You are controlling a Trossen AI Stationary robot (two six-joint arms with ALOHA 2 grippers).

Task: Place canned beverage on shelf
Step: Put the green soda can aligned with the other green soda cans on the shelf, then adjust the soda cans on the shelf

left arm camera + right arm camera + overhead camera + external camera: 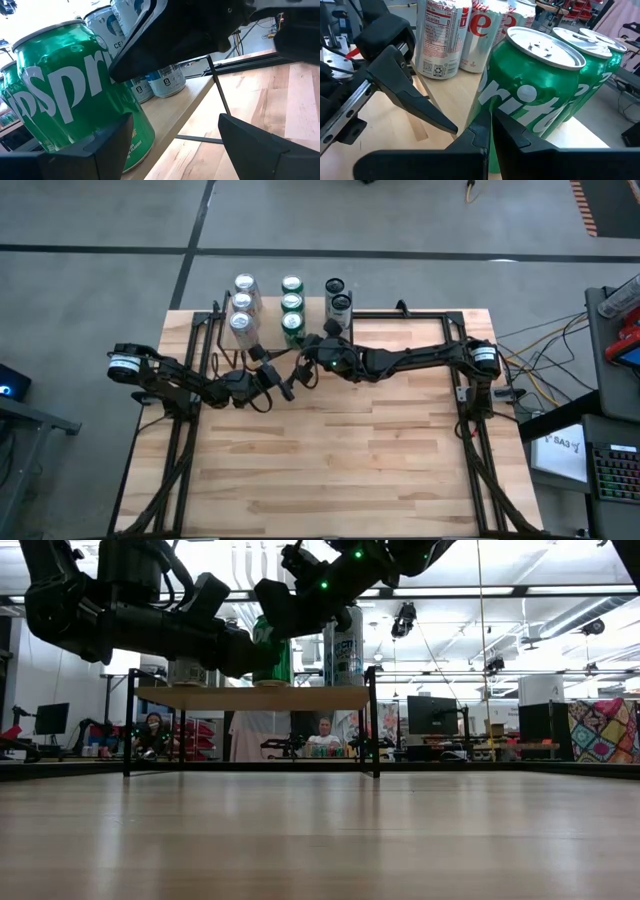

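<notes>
The shelf [268,313] stands at the table's far edge on thin black legs. On it stand three silver cans [241,305], three green cans [291,305] and two black-and-white cans [338,298]. The front green can [535,95] stands upright on the plank near its near edge. My right gripper [490,125] is shut, its tips about mid-height at that can's near side. My left gripper [175,145] is open just near and left of the same can [75,95], holding nothing. Both grippers hang above the table in front of the shelf [255,697]. My right gripper's shut fingertips [482,122] stand level at about the middle of the near wall [507,135] of the front green can, coming from the table's near right. I cannot tell whether they touch it. The can stands upright on the shelf.
The two arms [400,360] cross close together in front of the shelf, with the left arm's finger [405,90] right beside my right gripper. The wooden tabletop [340,470] stretches toward the near edge. People sit in the room [322,730] behind the table.
</notes>
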